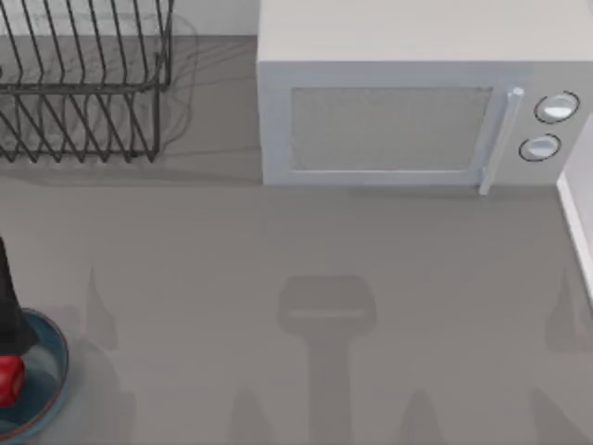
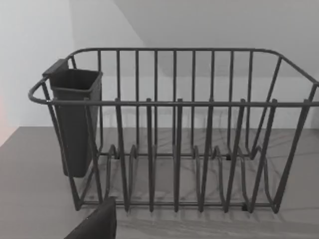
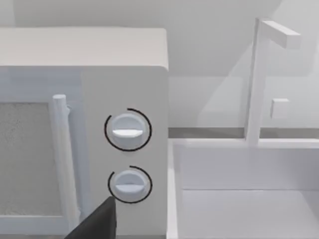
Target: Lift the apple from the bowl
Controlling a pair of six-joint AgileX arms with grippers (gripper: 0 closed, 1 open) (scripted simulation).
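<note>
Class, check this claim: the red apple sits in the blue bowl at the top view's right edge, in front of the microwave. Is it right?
Not quite. The apple does sit in the bowl, but at the top view's left edge, below the dish rack. The microwave stands further right. The top view shows this.

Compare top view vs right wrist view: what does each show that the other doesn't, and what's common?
Top view alone: the apple in the bowl at the table's left edge, a dark arm part just above them, the wire dish rack at the back left, and the bare grey table.

Right wrist view alone: a white sink basin with its faucet beside the microwave, and a dark finger tip at the frame's edge.

Both: the white microwave with its door handle and two round knobs.
</note>
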